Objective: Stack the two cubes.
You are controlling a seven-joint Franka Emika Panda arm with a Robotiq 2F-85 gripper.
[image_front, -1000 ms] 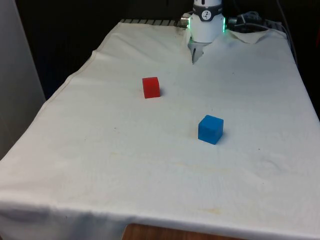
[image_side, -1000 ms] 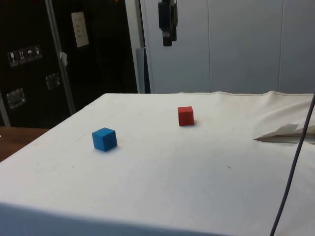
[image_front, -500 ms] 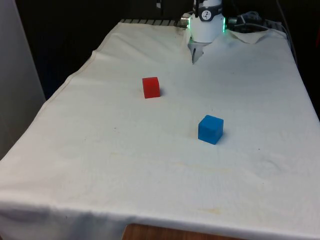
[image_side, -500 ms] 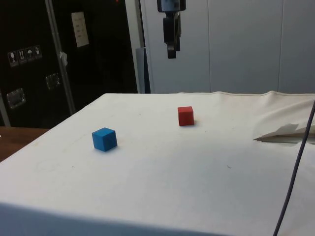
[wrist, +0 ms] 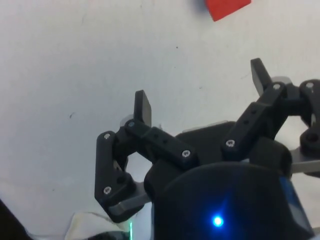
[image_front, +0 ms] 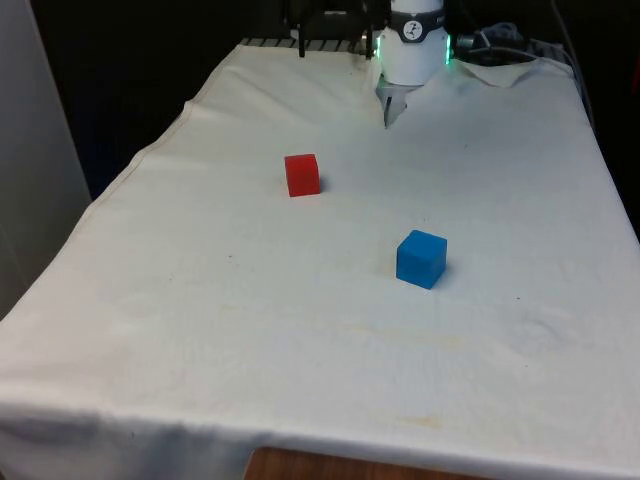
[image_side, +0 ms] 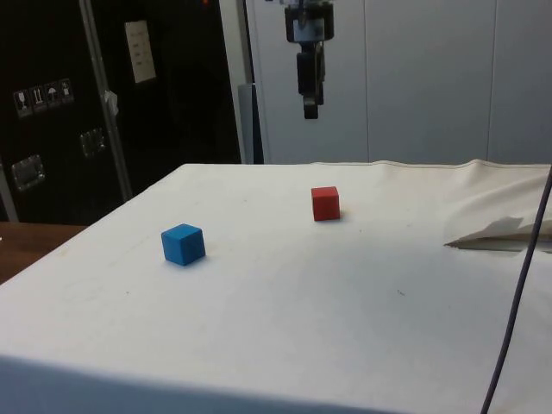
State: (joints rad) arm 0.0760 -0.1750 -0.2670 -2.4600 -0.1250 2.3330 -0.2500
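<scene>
Red cube (image_front: 302,174) sits on the white-clothed worktop (image_front: 250,330), upper centre-left of the front view; the blue cube (image_front: 421,258) rests apart from it, right of centre and lower in the frame. In the side view the gripper (image_side: 310,108) hangs near the top edge, well above the red cube (image_side: 325,203). Its fingers (wrist: 143,107) stand spread apart with nothing between them.

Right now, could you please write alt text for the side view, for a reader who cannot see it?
The robot's black hand hangs high above a white-clothed table, holding nothing. Below it, a red cube sits toward the table's far side and a blue cube nearer the camera, well apart and not yet stacked. Dark cabinets stand behind.
</scene>
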